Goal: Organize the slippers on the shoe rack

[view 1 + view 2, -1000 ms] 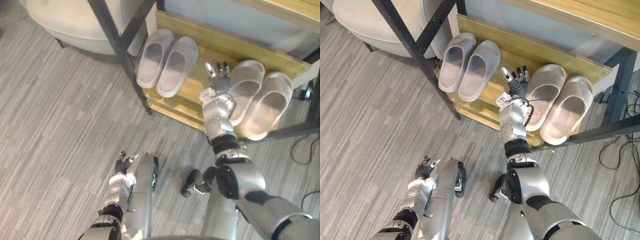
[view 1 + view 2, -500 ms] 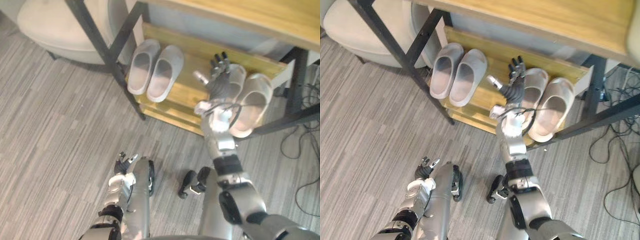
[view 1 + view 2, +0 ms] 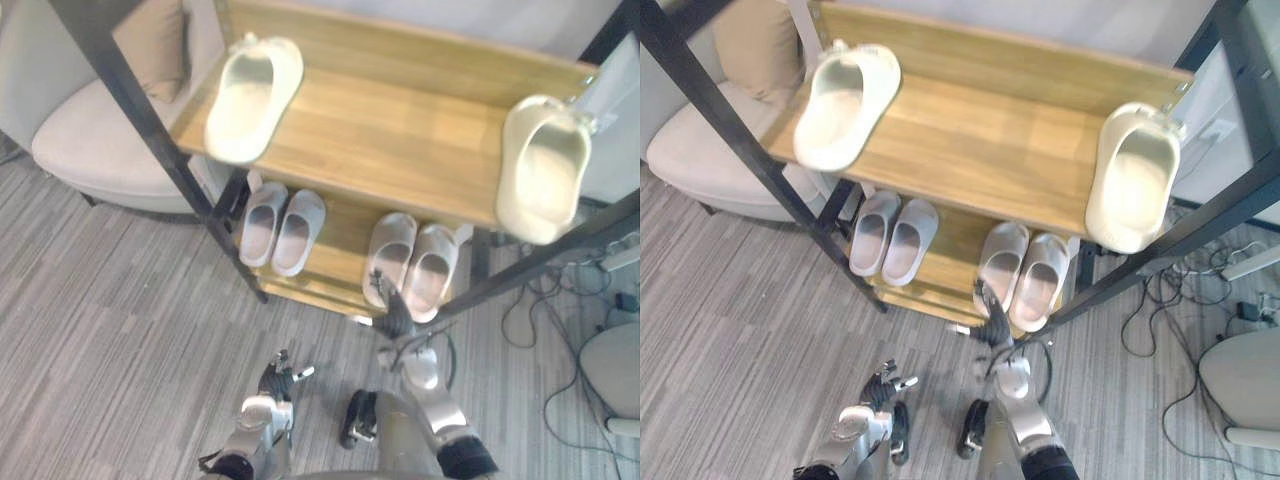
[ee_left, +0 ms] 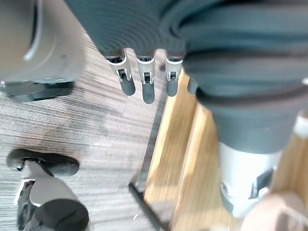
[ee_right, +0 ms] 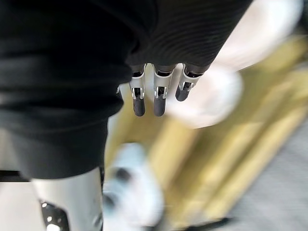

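The wooden shoe rack [image 3: 400, 130] has a black frame. On its top shelf lie two cream slippers, one at the left end [image 3: 256, 90] and one at the right end [image 3: 545, 165]. On the lower shelf stand a grey pair [image 3: 272, 215] and a beige pair [image 3: 410, 260], each side by side. My right hand [image 3: 394, 314] hangs open just in front of the lower shelf, below the beige pair and holding nothing; its fingers [image 5: 159, 94] are straight. My left hand [image 3: 277, 378] is low over the floor, open and empty, fingers [image 4: 143, 84] straight.
A pale cushioned chair [image 3: 90, 140] stands left of the rack behind a slanted black post [image 3: 150, 130]. Cables [image 3: 560, 300] lie on the floor at the right, near a white round object [image 3: 612, 368]. Grey striped carpet [image 3: 110, 330] spreads in front.
The camera has risen and pulled back, bringing the top shelf with its two cream slippers into view. My right hand has drawn back from the beige pair to the shelf's front.
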Robot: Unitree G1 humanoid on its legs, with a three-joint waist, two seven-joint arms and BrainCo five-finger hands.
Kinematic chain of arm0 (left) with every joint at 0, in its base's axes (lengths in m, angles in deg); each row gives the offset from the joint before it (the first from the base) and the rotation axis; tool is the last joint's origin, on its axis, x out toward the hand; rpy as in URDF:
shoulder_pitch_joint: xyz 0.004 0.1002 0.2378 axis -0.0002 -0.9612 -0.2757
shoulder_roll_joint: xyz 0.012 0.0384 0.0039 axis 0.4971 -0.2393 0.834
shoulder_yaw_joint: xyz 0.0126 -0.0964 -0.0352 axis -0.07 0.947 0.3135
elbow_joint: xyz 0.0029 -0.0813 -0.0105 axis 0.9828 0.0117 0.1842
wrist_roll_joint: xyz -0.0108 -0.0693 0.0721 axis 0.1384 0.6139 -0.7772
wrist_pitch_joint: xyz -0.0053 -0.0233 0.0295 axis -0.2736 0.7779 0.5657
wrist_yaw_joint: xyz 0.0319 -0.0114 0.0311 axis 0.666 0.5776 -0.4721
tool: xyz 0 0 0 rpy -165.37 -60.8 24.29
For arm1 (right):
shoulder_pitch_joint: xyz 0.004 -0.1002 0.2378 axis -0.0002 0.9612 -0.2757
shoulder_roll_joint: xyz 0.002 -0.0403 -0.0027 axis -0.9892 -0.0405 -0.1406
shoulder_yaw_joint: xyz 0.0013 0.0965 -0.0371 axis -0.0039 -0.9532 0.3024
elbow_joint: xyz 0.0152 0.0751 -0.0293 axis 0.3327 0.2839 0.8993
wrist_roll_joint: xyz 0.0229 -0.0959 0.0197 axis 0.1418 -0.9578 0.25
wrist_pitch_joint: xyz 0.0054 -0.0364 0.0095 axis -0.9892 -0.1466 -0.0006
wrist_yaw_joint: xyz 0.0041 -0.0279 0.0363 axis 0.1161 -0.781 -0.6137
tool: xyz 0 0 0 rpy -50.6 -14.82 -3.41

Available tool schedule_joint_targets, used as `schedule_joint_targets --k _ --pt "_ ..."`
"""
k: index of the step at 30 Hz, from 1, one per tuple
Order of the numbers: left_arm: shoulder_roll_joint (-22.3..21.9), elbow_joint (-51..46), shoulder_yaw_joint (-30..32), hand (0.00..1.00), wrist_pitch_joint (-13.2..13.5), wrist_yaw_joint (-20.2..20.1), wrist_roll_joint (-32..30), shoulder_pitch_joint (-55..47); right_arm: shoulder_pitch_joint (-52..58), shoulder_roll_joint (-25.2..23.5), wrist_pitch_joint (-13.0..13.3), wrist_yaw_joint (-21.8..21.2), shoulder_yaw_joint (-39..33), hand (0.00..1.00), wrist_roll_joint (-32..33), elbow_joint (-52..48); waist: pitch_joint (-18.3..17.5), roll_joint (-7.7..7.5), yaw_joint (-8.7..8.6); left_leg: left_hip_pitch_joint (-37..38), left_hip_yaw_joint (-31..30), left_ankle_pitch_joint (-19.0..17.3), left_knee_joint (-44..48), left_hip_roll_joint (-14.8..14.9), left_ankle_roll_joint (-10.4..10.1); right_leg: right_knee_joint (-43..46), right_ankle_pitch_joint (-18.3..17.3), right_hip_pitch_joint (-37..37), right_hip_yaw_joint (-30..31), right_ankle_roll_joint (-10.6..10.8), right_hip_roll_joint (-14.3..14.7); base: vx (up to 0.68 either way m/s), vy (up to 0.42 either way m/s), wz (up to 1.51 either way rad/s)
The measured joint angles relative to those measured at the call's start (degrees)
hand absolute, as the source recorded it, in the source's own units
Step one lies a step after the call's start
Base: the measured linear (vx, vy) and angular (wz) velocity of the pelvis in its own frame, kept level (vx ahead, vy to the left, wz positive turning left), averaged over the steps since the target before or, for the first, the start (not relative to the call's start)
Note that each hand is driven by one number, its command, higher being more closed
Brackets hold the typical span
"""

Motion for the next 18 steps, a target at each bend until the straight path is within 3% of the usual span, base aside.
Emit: schedule_joint_targets --k 4,10,11,12,14,16,17,18 --pt "2.3 -0.2 -2.6 0.00 0.0 -1.1 -3.5 -3.4 4.9 0.4 -0.6 -1.7 -4.5 0.00 -2.9 13.2 -3.9 1.14 -0.18 8.7 0.8 4.5 -11.5 -0.7 -0.1 -11.6 4.9 8.0 0.0 0.8 2.3 0.10 0.029 -0.12" --pt "3.3 -3.5 -9.9 0.00 0.0 -1.2 -7.7 -4.0 3.6 0.4 -0.4 -1.5 -9.7 0.00 -3.4 20.1 -5.8 2.71 -0.23 14.6 0.9 7.4 -17.8 -1.4 0.4 -19.3 8.9 13.9 0.4 1.2 3.7 -0.04 0.027 -0.03" --pt "4.1 -14.8 -18.7 0.00 0.2 -3.3 -7.5 -4.8 3.4 -0.6 -0.5 -1.2 -12.1 0.00 -3.3 21.7 -6.5 2.76 -0.11 15.1 0.5 8.7 -19.6 -1.8 0.8 -22.1 11.0 15.1 0.6 1.2 4.2 -0.14 0.010 -0.02" --pt "4.9 -19.4 -21.0 0.00 0.9 -4.6 -7.2 -5.2 3.4 -0.6 -0.5 -1.2 -12.3 0.00 -3.3 21.7 -6.5 2.75 -0.24 15.7 0.2 9.2 -20.5 -1.9 0.9 -23.1 11.7 15.8 0.5 1.2 4.3 -0.14 0.002 -0.02" --pt "4.8 -22.4 -22.7 0.00 2.6 -6.1 -6.3 -5.6 3.4 -0.7 -0.5 -1.2 -12.5 0.00 -3.3 22.2 -6.8 2.54 -0.25 16.2 -0.3 9.4 -21.5 -1.9 0.8 -24.4 11.9 16.7 0.0 1.5 4.6 -0.08 -0.021 0.08" --pt "5.4 -26.5 -23.5 0.00 1.7 -6.3 -6.2 -6.8 3.4 -0.7 -0.4 -1.2 -12.8 0.00 -3.2 22.9 -7.4 2.67 -0.23 16.2 -0.5 9.4 -22.0 -1.9 0.4 -24.8 12.0 16.7 -0.1 1.3 4.7 -0.04 -0.019 0.06" --pt "6.5 -31.5 -24.0 0.00 1.1 -6.8 -6.1 -8.1 3.4 -0.8 -0.4 -1.2 -13.1 0.00 -3.2 23.0 -7.4 2.60 -0.23 16.1 -0.7 9.4 -22.1 -1.9 0.4 -24.8 12.0 16.6 -0.2 1.3 4.7 0.00 -0.020 0.07" --pt "8.8 -43.1 -25.2 0.00 1.7 -8.2 -2.1 -10.3 3.4 -0.7 -0.3 -1.2 -13.4 0.00 -3.1 23.0 -7.3 2.42 -0.20 16.0 -1.3 9.4 -22.3 -1.9 0.4 -24.8 11.9 16.6 -0.5 1.3 4.8 0.02 -0.036 0.14"
